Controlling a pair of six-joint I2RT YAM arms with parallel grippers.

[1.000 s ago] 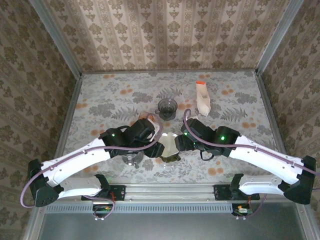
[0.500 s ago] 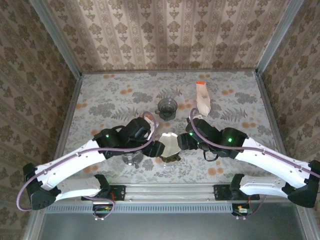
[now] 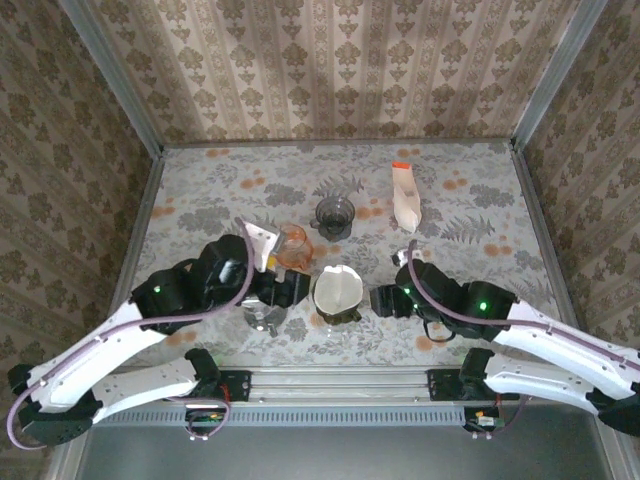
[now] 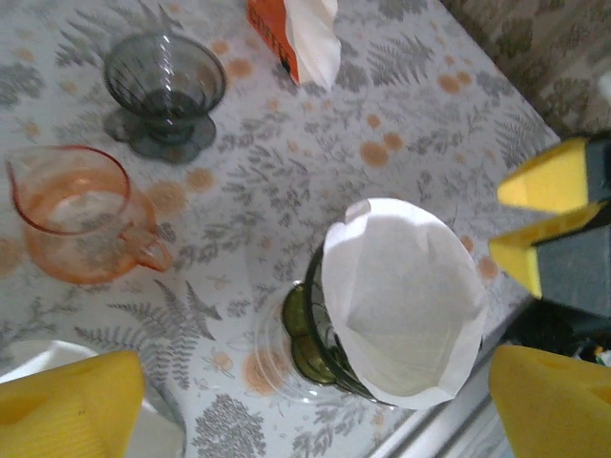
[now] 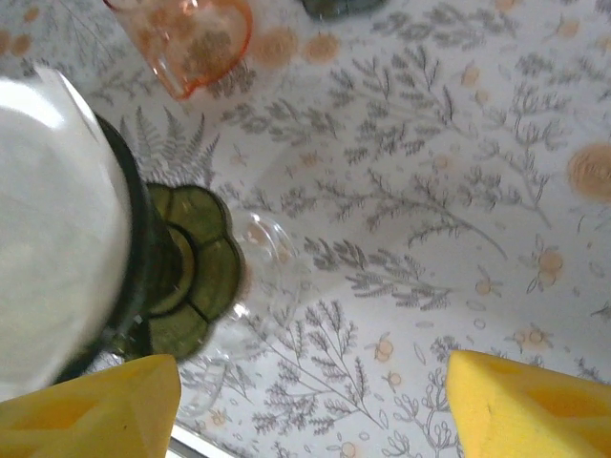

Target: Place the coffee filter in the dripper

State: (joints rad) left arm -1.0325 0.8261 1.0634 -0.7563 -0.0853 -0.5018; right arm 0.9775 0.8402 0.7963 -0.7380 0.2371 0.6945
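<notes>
Left wrist view: left jaws wide, empty, yellow pads (image 4: 67, 401) at frame edges; second earlier they were narrower, close against coffee filter (image 4: 401, 305). Right jaws also apart, holding nothing. Both arms had drawn back from centre since then, filter let go. Filter sat opened inside green glass dripper (image 4: 307, 336), top edge above rim; task judged as good as done. Orange jug (image 4: 81, 215) empty; grey stemmed cup (image 4: 164, 91) empty; filter packet (image 4: 304, 33) at far side of surface (image 4: 286, 162)
</notes>
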